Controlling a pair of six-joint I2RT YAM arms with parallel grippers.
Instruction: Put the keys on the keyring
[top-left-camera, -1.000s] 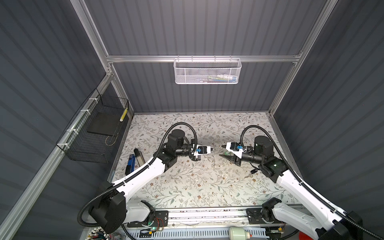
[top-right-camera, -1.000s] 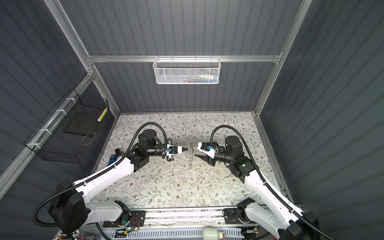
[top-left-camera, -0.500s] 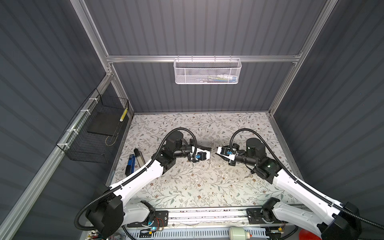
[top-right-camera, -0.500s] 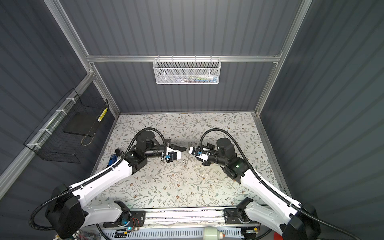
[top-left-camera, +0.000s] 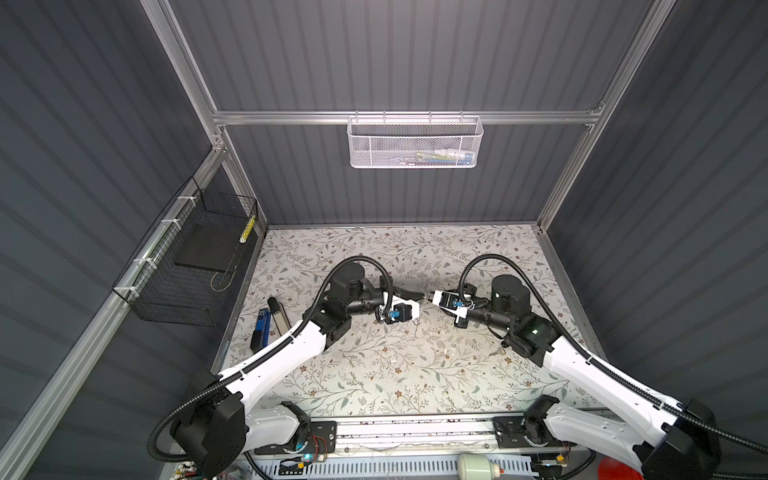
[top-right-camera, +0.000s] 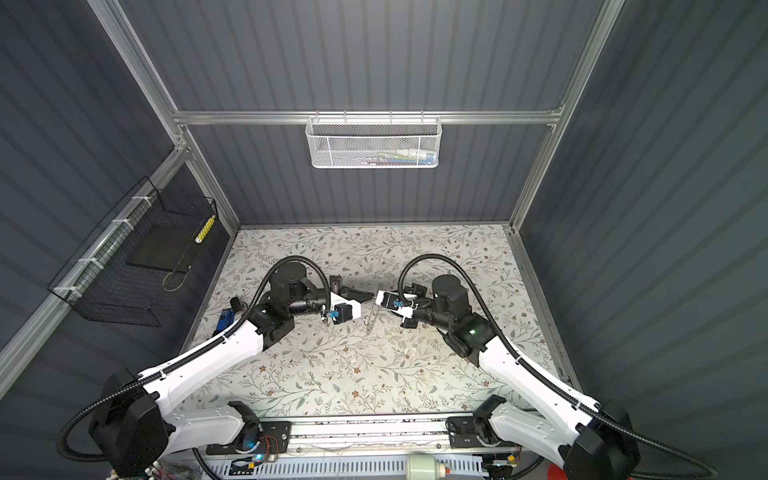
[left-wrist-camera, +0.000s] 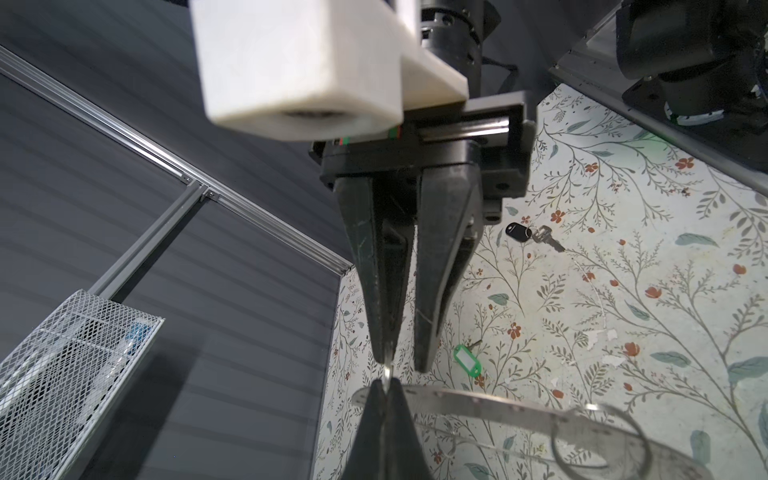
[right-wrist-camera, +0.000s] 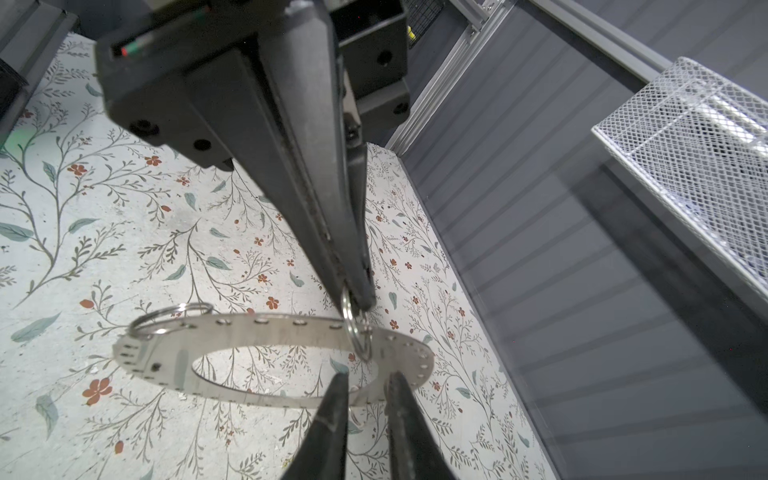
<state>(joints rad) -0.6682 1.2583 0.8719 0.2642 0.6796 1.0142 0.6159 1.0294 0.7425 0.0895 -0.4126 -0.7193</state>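
One wire loop (right-wrist-camera: 356, 329) of the keyring (right-wrist-camera: 249, 332) sits pinched in the shut left claw (right-wrist-camera: 353, 297) above the tabletop (right-wrist-camera: 104, 208); the right claw (right-wrist-camera: 366, 388), part-open, straddles the keyring's rim.

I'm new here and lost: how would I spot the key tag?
Start at the flower-patterned tabletop under the raised grey keyring. Two small things lie loose on it, apart. The key tag is the bright green frame with a white centre; its neighbour, the key, has a black head and silver blade.
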